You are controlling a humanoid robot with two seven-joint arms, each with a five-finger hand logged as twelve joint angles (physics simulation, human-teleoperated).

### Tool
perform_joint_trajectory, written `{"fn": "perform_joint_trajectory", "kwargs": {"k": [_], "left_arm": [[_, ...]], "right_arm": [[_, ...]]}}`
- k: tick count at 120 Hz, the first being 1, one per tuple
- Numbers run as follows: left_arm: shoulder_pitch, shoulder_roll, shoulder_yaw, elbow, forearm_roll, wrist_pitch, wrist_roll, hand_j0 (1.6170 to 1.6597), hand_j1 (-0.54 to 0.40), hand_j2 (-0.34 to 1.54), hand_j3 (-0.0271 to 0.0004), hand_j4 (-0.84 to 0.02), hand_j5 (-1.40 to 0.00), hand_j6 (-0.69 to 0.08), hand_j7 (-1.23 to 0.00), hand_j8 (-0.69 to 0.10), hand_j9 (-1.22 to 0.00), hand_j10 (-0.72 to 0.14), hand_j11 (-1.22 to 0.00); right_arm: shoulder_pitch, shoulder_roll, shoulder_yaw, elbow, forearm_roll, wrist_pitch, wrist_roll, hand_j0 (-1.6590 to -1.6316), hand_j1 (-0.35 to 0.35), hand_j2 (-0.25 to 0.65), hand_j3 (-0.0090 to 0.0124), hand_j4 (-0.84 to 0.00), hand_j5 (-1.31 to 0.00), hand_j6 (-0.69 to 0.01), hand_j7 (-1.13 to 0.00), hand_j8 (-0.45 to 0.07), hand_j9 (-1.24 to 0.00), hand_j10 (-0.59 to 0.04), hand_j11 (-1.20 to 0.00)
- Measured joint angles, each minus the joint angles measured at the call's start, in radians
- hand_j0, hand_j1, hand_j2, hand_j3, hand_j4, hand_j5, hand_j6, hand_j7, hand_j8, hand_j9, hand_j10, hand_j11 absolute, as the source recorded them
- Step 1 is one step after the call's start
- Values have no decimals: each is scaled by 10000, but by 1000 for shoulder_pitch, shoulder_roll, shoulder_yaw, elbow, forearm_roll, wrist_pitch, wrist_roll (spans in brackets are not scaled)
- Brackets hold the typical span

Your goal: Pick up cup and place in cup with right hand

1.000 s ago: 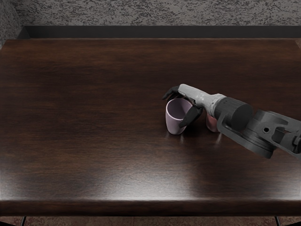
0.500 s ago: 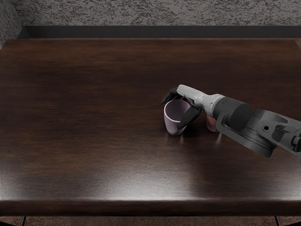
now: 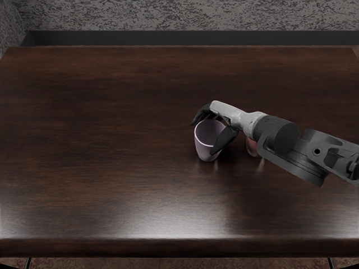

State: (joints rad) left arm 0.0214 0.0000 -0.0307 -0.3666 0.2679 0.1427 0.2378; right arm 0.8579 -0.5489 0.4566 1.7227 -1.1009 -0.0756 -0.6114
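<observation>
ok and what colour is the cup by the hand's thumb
The cup is pale pinkish lilac, best seen in the head view.

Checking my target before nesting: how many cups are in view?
2. The lilac cup is at the right hand, partly covered by it. The reddish cup is to its right in the picture, mostly hidden by the right arm, which might conceal more.

Dim o/all; I get whitish glare along the table's [image 3: 112, 185] near side, w/ a dark patch right of centre. Pic's sharp.
</observation>
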Motion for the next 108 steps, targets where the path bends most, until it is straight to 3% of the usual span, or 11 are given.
{"fn": "perform_joint_trajectory", "kwargs": {"k": [17, 26, 35, 42, 44, 47, 48, 49, 51, 71, 108], "left_arm": [[0, 0, 0, 0, 0, 0, 0, 16581, 3489, -2, 0, 2, 1, 4, 0, 4, 0, 3, 0], [0, 0, 0, 0, 0, 0, 0, 16581, 3489, -2, 0, 2, 1, 3, 0, 4, 0, 3, 0], [0, 0, 0, 0, 0, 0, 0, 16581, 3489, -2, 0, 2, 1, 3, 1, 3, 0, 3, 0], [0, 0, 0, 0, 0, 0, 0, 16581, 3489, -2, 0, 2, 1, 3, 1, 3, 0, 3, 0], [0, 0, 0, 0, 0, 0, 0, 16581, 3489, -2, 0, 2, 1, 3, 1, 3, 1, 3, 0], [0, 0, 0, 0, 0, 0, 0, 16581, 3490, -3, 0, 2, 1, 3, 1, 3, 1, 3, 1], [0, 0, 0, 0, 0, 0, 0, 16581, 3490, -3, 0, 2, 1, 3, 1, 3, 1, 3, 1], [0, 0, 0, 0, 0, 0, 0, 16581, 3489, -3, 0, 2, 1, 3, 1, 3, 1, 3, 1], [0, 0, 0, 0, 0, 0, 0, 16581, 3490, -3, 0, 2, 1, 3, 1, 3, 1, 3, 1], [0, 0, 0, 0, 0, 0, 0, 16581, 3490, -3, 0, 2, 1, 3, 1, 3, 1, 3, 1], [0, 0, 0, 0, 0, 0, 0, 16581, 3489, -3, 0, 2, 1, 3, 1, 3, 1, 2, 1]], "right_arm": [[19, -4, 9, 1, 12, 0, 0, -16548, 979, 987, -4, -5131, -6877, -3539, -6768, -2505, -6844, -2908, -6821], [50, -9, 12, 1, 50, 8, 0, -16546, 988, 1026, -3, -5116, -6944, -3532, -6794, -2471, -6876, -2910, -6829], [92, -30, 14, 1, 110, 28, 0, -16539, 938, 923, -20, -5099, -6984, -3585, -6807, -2492, -6881, -2903, -6764], [134, -60, 15, 1, 172, 56, 0, -16537, 918, 913, -13, -5104, -6987, -3569, -6814, -2516, -6867, -2971, -6717], [146, -69, 16, 1, 190, 66, 0, -16537, 915, 919, -9, -5101, -6994, -3564, -6816, -2513, -6868, -2988, -6715], [165, -82, 15, 2, 218, 81, 0, -16540, 810, 1151, 23, -5002, -7103, -3477, -6818, -2307, -6958, -2930, -6776], [171, -86, 15, 2, 226, 86, 0, -16542, 772, 1040, 66, -4985, -7121, -3141, -6819, -2370, -7013, -3002, -6857], [178, -90, 15, 2, 234, 90, 0, -16543, 774, 1094, 16, -5004, -7079, -3224, -6819, -2193, -6993, -3178, -6857], [191, -97, 15, 2, 249, 99, 0, -16546, 885, 1068, -1, -4999, -7090, -3389, -6821, -2400, -7014, -2928, -6856], [274, -138, 16, 4, 323, 137, 0, -16561, 1165, 2117, -3, -5081, -7022, -3763, -6831, -2817, -6937, -3320, -6842], [295, -174, 37, 12, 345, 146, 0, -16563, 1226, 3622, 1, -5626, -7705, -4188, -7512, -3195, -7645, -3748, -7571]]}}
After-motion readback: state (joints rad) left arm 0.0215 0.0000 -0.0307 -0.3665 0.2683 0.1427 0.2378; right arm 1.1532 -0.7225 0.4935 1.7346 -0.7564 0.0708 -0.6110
